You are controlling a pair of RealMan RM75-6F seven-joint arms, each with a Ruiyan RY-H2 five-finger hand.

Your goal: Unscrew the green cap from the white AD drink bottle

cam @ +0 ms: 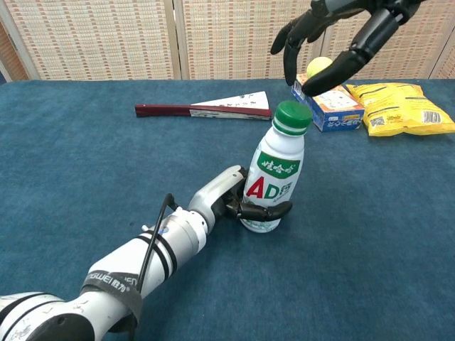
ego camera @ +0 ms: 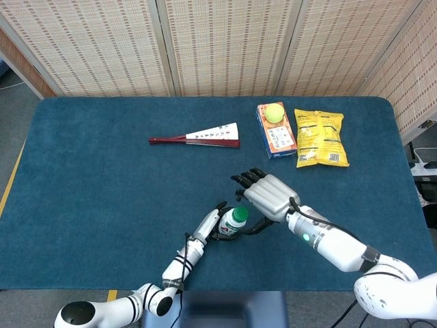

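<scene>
clutter: fan [ego camera: 198, 138] lies partly open mid-table, well behind the bottle; blue box [ego camera: 275, 132] with a ball [ego camera: 274, 113] on top at the back right; yellow bag [ego camera: 320, 137] just right of the box.
obstruction: nothing on the cloth between hands and bottle. In head view the right hand covers the table just behind and right of the cap.
table: blue cloth [ego camera: 95, 198], screen panels behind.
bottle position: bottle [cam: 274, 181] is tilted to the right near the front edge, centre, well apart from the clutter.
left hand: left hand [cam: 238, 199] grips the bottle low, dark fingers [cam: 266, 210] wrapped round the base below the label.
right hand: right hand [ego camera: 268, 193] hovers above and just right of the cap, fingers spread and curved, holding nothing. No contact with the cap visible.
head view only: whole right forearm and back of right hand; full table layout; bottle mostly seen from above, label partly hidden.
chest view only: most of the label and left-hand grip from the side; clear gap between right fingertips [cam: 316, 85] and cap; right palm cut off by frame top.
bottle look: white body, green and white label with large red and green "AD", Chinese text above.
cap: green cap [cam: 293, 116] on the neck, tilted with the bottle.
</scene>
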